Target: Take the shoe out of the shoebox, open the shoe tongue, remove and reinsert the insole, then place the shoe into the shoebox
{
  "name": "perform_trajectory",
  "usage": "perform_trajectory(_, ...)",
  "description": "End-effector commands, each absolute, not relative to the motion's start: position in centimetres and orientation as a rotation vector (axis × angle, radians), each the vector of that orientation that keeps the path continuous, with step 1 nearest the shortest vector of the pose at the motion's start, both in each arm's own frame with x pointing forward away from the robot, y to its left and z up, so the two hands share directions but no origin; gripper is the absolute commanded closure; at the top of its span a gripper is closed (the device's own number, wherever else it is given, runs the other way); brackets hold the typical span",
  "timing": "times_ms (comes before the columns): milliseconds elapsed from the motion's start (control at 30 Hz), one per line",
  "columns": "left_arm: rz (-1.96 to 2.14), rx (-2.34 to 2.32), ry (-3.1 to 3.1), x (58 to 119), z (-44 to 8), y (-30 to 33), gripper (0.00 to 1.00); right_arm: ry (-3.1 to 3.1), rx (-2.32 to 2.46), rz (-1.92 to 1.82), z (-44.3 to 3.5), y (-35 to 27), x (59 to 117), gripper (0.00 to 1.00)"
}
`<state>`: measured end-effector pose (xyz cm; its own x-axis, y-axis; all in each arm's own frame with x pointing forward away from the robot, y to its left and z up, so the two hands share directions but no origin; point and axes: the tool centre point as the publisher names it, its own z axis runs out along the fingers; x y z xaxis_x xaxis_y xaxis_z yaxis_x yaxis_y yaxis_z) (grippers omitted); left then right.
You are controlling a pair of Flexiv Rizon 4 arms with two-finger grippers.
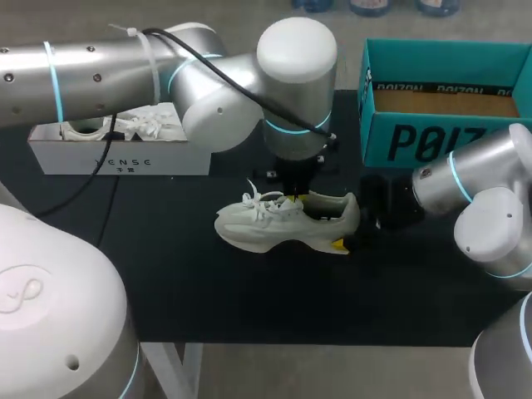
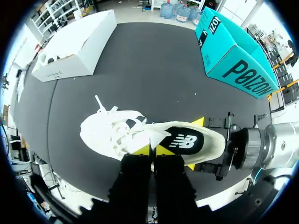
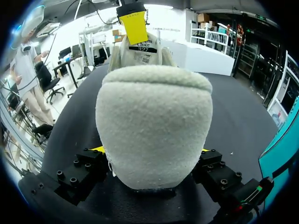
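Your teal shoebox [image 1: 416,141] carries big dark lettering on its side, and the insole [image 2: 183,141] shows a white logo. Your left fingers [image 2: 140,150] pinch the tongue [image 3: 138,56] of the shoe [image 1: 283,220] on the table [image 1: 166,274]. Your right fingers [image 1: 337,244] clamp its heel.

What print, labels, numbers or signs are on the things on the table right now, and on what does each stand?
Teal shoebox: large dark lettering on its side, with a smaller strip inside the rim; clear, a brand name, not quoted.
White shoebox: small dark lettering on its side wall; a brand name, not quoted.
Insole inside the shoe: a white logo, no words.
Shoe tongue: a sewn label, its print mostly too small to read.
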<state>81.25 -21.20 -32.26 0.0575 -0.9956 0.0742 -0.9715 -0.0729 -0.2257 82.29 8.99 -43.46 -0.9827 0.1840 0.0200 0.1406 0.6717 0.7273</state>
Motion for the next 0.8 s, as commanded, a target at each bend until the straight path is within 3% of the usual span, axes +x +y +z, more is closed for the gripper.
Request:
perform_trajectory(33, -0.517, -2.206, 2.062, 79.9, -30.4, -16.9, 1.00, 2.822, 0.276, 1.218, -43.9, 9.3, 82.3, 1.00)
perform_trajectory(533, -0.531, -2.292, 1.944, 80.7, -30.8, -12.7, 1.00, 2.822, 0.276, 1.218, -43.9, 9.3, 82.3, 1.00)
perform_trajectory(800, -0.334, -2.360, 1.875, 80.7, -32.7, -10.8, 1.00, 2.822, 0.276, 1.218, -43.9, 9.3, 82.3, 1.00)
